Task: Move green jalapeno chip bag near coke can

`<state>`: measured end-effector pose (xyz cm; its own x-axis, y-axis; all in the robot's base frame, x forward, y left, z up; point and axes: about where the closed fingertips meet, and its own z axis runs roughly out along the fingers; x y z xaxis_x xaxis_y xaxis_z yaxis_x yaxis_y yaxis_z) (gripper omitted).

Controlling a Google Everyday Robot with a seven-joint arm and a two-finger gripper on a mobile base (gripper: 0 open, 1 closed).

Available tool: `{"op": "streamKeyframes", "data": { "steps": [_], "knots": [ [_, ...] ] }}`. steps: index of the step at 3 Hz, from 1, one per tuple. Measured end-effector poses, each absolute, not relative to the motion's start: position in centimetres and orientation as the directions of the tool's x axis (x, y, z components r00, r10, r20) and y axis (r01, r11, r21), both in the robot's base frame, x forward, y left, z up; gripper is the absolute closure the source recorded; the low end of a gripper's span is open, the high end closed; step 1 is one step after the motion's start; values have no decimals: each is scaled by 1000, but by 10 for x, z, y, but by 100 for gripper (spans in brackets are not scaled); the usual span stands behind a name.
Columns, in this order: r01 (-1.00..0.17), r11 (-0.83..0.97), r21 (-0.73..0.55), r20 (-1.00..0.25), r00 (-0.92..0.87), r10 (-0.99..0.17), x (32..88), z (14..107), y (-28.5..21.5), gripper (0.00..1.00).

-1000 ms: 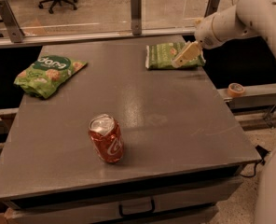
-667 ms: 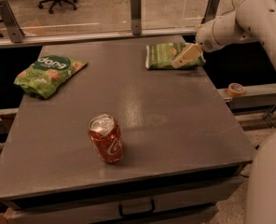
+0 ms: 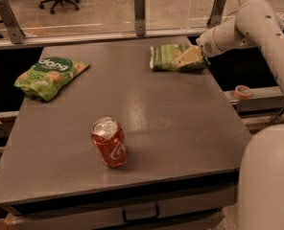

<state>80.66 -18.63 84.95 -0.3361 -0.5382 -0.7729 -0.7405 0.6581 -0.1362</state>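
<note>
At the far left of the desk (image 3: 171, 104) we see a brighter green bag (image 3: 48, 75) with a dark round logo. It is no part of our job and lies well apart from everything else. Moving right, the coke can (image 3: 109, 143) stands near the front edge, a little left of the middle, red with white script and a silver top.

Further right, at the back of the desk, lies the green jalapeno chip bag (image 3: 163, 55), flat and close to the far right corner. It is well apart from the can, with most of the desk's depth between the two. So we judge the main part of the task not yet done: the bag is nowhere near its goal.

The tool (image 3: 183, 60) sits on the right half of that bag, reaching in from the right at the end of the pale arm (image 3: 247, 25). We cannot tell whether it is clenched on the bag or only laid against it. We read this as the approach being made and the grasp either in hand or about to be.

What is left, as we judge it, is to secure the bag, carry it diagonally toward the front left, and set it down just beside the can without knocking the can over, then let go. Past the desk's right edge, a roll of tape (image 3: 242, 91) rests on a ledge, out of the way.
</note>
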Motion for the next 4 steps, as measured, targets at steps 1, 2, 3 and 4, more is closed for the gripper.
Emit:
{"op": "streamKeyframes", "data": {
  "steps": [1,2,3,4],
  "knots": [
    [-741,668,-72,-767,-387,-512,805,843,-177,42],
    [-751,660,-29,-758,-414,-504,796,838,-167,65],
    [-756,654,-30,-761,-407,-505,794,843,-164,88],
    [-777,618,-123,-794,-296,-531,785,896,-153,100]
  ]
}}
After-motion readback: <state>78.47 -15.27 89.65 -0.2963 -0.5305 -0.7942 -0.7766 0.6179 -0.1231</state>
